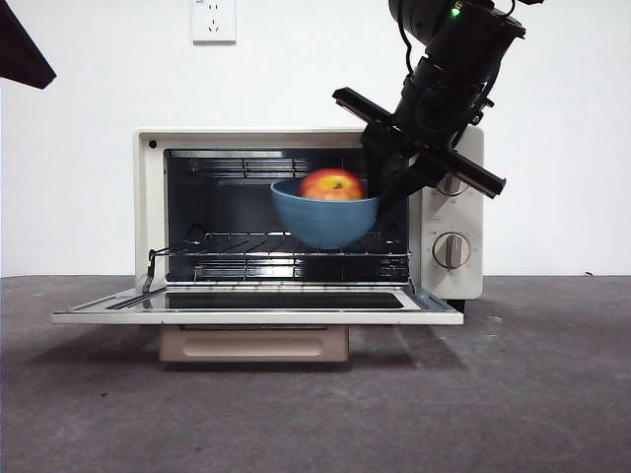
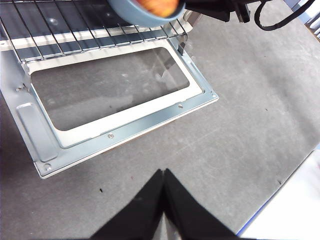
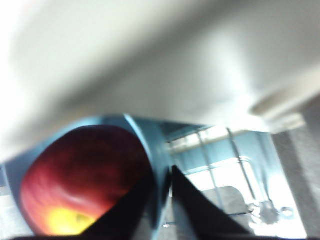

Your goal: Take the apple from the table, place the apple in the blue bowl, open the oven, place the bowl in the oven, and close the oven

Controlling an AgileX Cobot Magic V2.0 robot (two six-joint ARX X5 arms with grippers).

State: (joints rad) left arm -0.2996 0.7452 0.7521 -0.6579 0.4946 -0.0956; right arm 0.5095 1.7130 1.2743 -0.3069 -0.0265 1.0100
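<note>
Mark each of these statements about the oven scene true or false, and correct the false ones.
1. The oven door is shut. False: it lies folded down, open.
2. The apple sits in the blue bowl. True.
3. The left end effector grips the bowl. False: it is shut on nothing over the table; the right end effector clamps the bowl's rim.
4. The bowl is inside the oven opening, above the wire rack. True.
5. The apple is green. False: it is red with yellow.
</note>
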